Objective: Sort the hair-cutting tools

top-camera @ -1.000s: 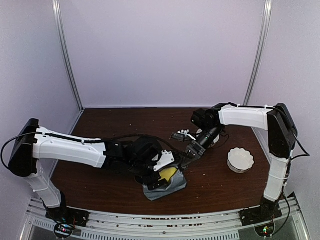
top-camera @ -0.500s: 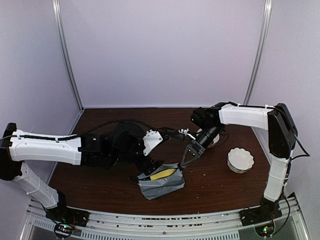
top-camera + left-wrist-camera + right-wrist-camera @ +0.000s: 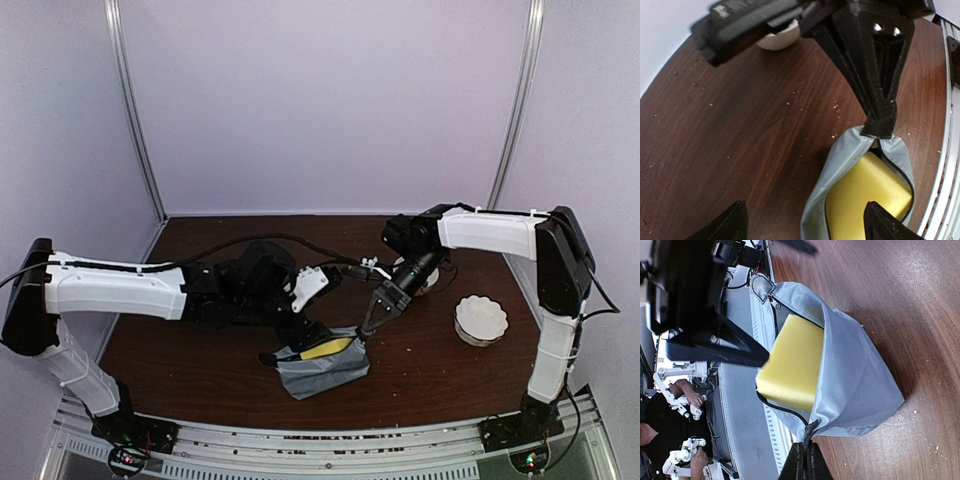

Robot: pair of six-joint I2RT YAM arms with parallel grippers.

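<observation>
The grey zip pouch (image 3: 325, 370) lies open near the table's front, with a yellow foam block (image 3: 328, 349) inside. My right gripper (image 3: 367, 323) is shut on the fabric corner at the pouch's right end; this shows in the right wrist view (image 3: 807, 452). My left gripper (image 3: 292, 342) hovers open and empty over the pouch's left end; in the left wrist view (image 3: 807, 225) the pouch rim (image 3: 840, 165) and foam (image 3: 870, 200) lie between its fingers. The tools are hidden.
A white bowl (image 3: 481, 320) stands at the right. A second white bowl (image 3: 428, 276) sits partly behind the right arm; a white bowl also shows in the left wrist view (image 3: 780, 39). The metal rail (image 3: 330, 440) runs along the near table edge.
My left gripper was down at the pouch's mouth, then lifted up and back, and now hangs open over the pouch's left end. The right gripper kept hold of the corner.
</observation>
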